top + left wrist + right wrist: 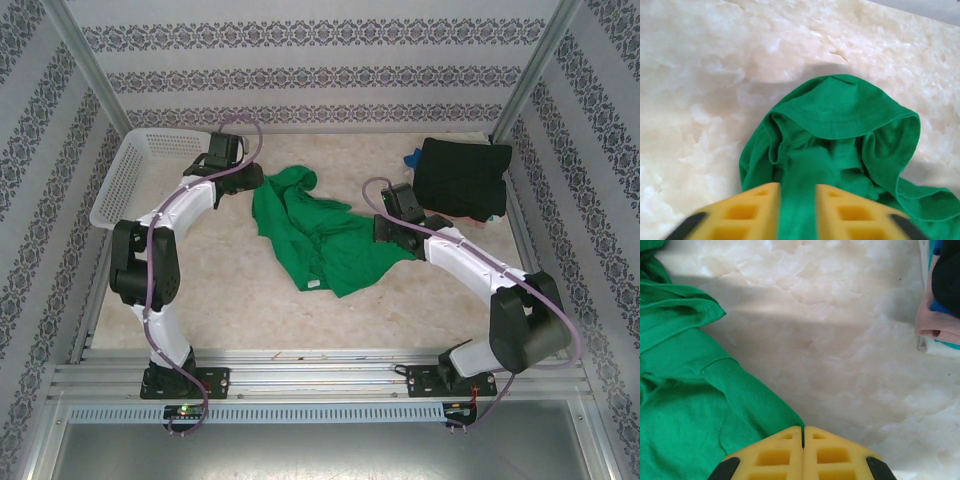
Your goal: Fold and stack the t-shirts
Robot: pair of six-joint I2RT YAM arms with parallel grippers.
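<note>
A bright green t-shirt (320, 240) lies crumpled in the middle of the table. My left gripper (250, 182) is at its far left corner. In the left wrist view its yellow fingers (755, 205) stand apart, and a band of the green t-shirt (840, 110) runs through the left gripper (798, 200). My right gripper (385, 228) is at the shirt's right edge. In the right wrist view the right gripper (803, 432) is shut, pinching the hem of the green t-shirt (685, 405). A folded black t-shirt (462, 175) tops a pile at the back right.
A white lattice basket (140, 175) stands at the back left, behind the left arm. Under the black shirt, pink fabric (935, 325) and blue fabric (413, 157) stick out. Bare marble table (250, 310) lies in front of the green shirt.
</note>
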